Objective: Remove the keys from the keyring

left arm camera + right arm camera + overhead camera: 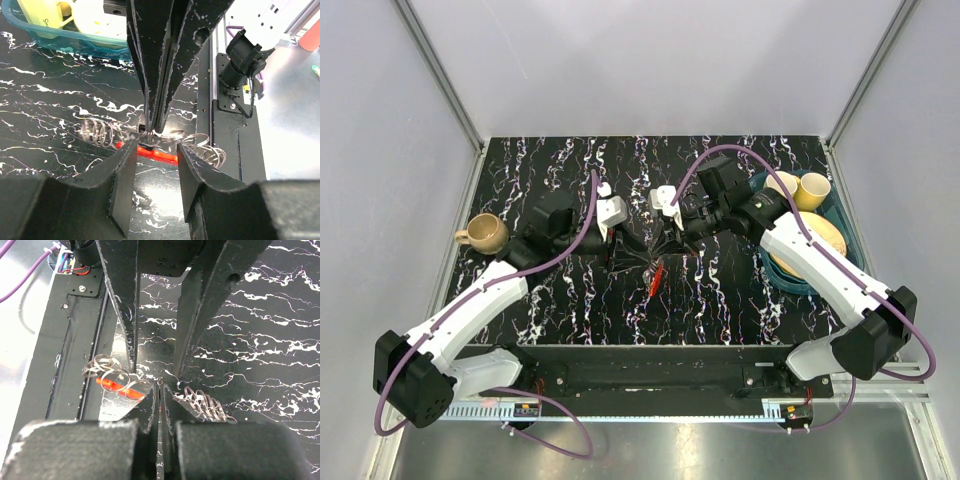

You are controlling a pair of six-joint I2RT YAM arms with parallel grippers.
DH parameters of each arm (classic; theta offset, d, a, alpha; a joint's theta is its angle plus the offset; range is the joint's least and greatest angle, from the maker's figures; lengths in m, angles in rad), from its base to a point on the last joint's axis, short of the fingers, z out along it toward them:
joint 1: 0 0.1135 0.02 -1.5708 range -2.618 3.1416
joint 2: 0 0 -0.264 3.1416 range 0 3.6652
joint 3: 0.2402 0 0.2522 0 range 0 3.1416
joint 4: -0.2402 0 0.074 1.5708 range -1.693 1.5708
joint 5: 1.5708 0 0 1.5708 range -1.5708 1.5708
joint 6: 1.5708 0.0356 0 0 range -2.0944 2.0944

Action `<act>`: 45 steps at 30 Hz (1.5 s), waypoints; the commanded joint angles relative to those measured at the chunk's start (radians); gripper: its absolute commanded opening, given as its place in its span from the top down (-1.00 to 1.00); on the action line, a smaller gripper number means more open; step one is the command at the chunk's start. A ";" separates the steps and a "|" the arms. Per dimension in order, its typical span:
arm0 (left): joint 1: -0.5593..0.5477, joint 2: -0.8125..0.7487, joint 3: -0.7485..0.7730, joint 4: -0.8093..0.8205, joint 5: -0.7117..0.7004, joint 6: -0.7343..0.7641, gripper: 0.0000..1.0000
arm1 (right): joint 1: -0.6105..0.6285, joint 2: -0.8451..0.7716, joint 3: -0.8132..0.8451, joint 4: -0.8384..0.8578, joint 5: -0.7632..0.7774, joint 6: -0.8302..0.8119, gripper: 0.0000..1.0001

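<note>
Item: keys with red piece, bunched above mid-table between both grippers.
Right gripper: closed, apparently nipping the keyring.
Left gripper: fingers partly open, straddling the bunch, holding nothing.
Your risk: the thin ring slips the pinch and the bunch drops.
Writing: the print on the yellow cup is unreadable.

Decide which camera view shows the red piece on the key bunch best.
The left wrist view: the red piece appears close up as a long, bright strip. The right wrist view shows a shorter stretch, partly covered by metal. The top view shows only a tiny red sliver.
</note>
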 commanded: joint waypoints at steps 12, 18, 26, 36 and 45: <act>0.006 0.025 0.042 0.098 0.038 -0.034 0.28 | -0.004 -0.028 0.040 0.026 -0.086 0.000 1.00; 0.006 0.027 0.038 0.107 0.049 -0.044 0.33 | -0.004 -0.022 0.037 0.046 -0.074 0.026 1.00; 0.005 0.027 0.027 0.128 0.052 -0.052 0.45 | -0.006 -0.027 0.034 0.074 -0.080 0.058 1.00; 0.005 0.039 0.030 0.121 0.041 -0.072 1.00 | -0.004 -0.042 0.025 0.103 -0.091 0.098 1.00; 0.005 -0.025 -0.021 0.268 -0.019 -0.181 1.00 | -0.006 -0.129 -0.119 0.371 -0.017 0.320 0.61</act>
